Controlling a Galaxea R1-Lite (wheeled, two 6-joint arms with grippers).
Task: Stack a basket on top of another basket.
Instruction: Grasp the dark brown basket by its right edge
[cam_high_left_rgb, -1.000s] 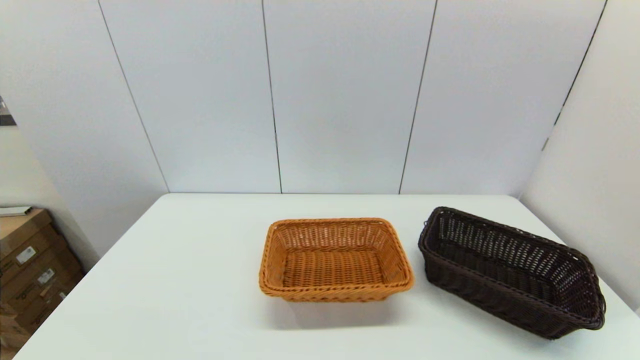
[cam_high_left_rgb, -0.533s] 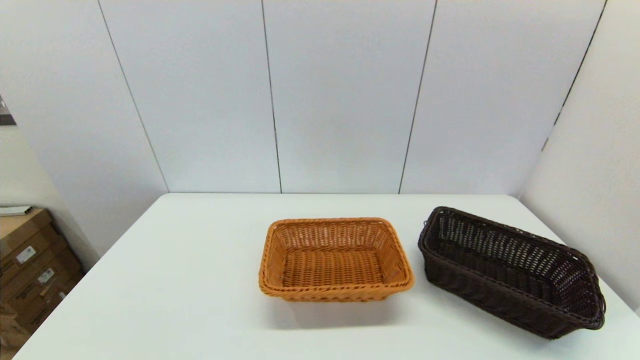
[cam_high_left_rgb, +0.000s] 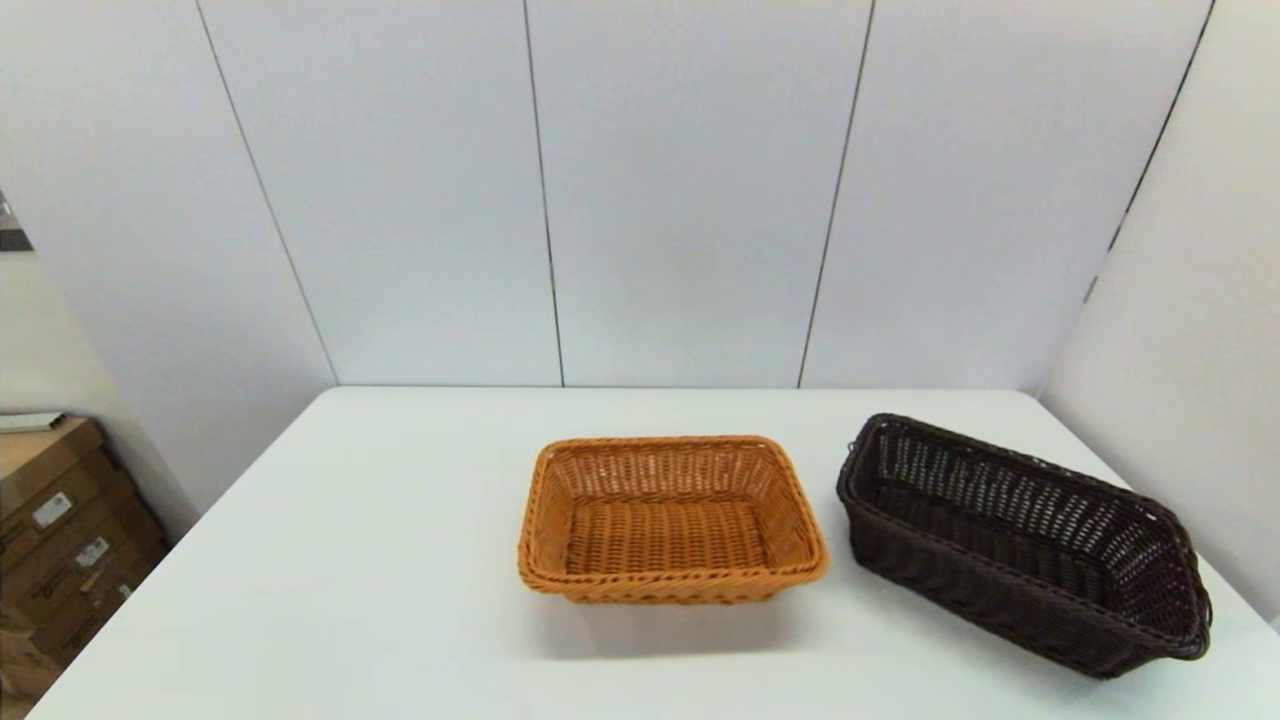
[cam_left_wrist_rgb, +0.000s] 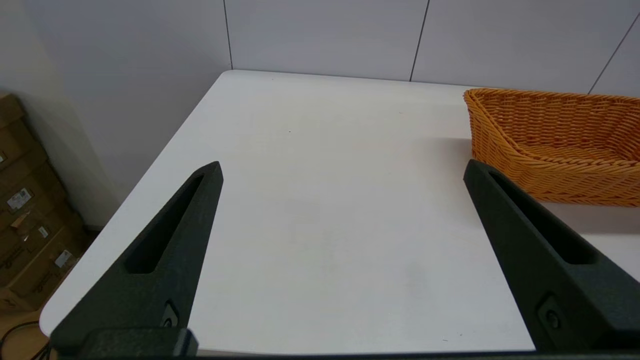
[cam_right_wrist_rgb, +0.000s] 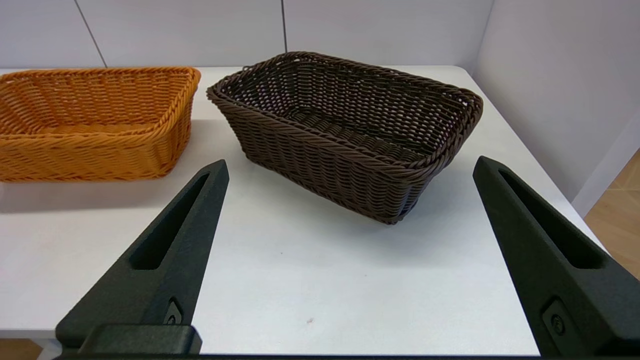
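From the head camera, two baskets sit on the white table (cam_high_left_rgb: 380, 560). The orange-tan basket (cam_high_left_rgb: 670, 520) rests flat near the middle, square to the table's edges. Right of it, just apart, the dark brown basket (cam_high_left_rgb: 1020, 545) lies on the table too, turned at an angle, one end toward the far side and the other toward the near right edge. Neither arm shows here. Cardboard boxes (cam_high_left_rgb: 60, 530) stand on the floor at far left.

Over to the left wrist camera: the left gripper (cam_left_wrist_rgb: 342, 172) hangs over the near left part of the table, fingers spread wide, nothing between them. The orange-tan basket's left end is visible beyond its right finger.

Right wrist camera now: the right gripper (cam_right_wrist_rgb: 350, 167) sits at the table's near edge, fingers wide apart and holding nothing, the dark brown basket straight ahead of them and untouched, the orange-tan one to its left.
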